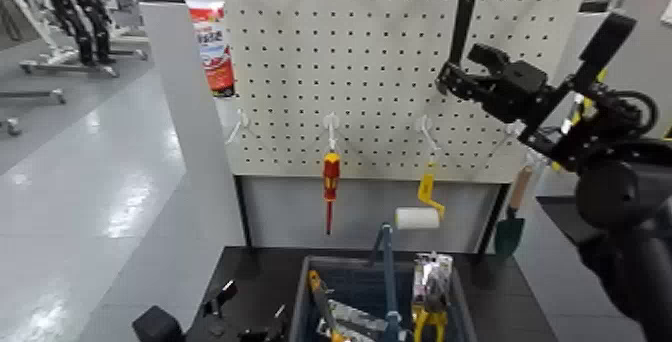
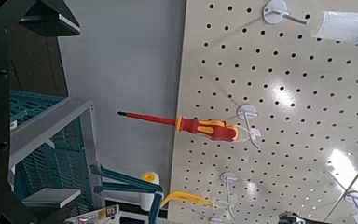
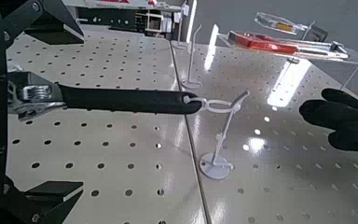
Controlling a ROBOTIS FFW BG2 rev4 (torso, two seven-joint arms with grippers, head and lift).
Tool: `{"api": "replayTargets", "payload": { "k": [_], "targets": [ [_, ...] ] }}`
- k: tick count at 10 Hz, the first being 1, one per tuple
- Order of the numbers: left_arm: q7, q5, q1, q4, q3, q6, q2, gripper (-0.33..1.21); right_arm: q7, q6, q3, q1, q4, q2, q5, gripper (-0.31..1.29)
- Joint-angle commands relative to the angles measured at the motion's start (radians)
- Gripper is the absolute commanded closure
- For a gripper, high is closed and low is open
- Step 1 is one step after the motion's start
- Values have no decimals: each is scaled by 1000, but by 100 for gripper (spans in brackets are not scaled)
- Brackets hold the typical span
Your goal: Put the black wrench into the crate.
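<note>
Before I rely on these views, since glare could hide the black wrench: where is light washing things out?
Right wrist view: glare patches on the pegboard beside the hook, yet the black wrench reads dark. Left wrist view: similar hot spots near the screwdriver. Head view: bright reflections on the floor, none on the wrench.

Workshop corner, shiny grey floor

White pegboard (image 1: 370, 66) on a grey stand, black table (image 1: 255, 291) below it. Floor (image 1: 80, 176) reflects the overhead light; metal frames (image 1: 70, 26) stand far back.
</note>
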Motion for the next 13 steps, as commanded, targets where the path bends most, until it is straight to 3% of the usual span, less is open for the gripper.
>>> {"api": "replayTargets", "payload": {
  "k": [1, 2, 4, 13],
  "targets": [
    [0, 0, -1, 0, -1, 1, 2, 9, 14, 9, 21, -23, -1, -8, -2, 26],
    [0, 0, -1, -2, -1, 1, 2, 9, 13, 15, 21, -23, -13, -9, 1, 45],
    [0, 0, -1, -2, -1, 3, 2, 9, -12, 55, 16, -22, -62, -11, 56, 111],
    [0, -2, -4, -2, -3, 9, 4, 10, -26, 42, 10, -19, -73, -9, 76, 117]
  ]
}}
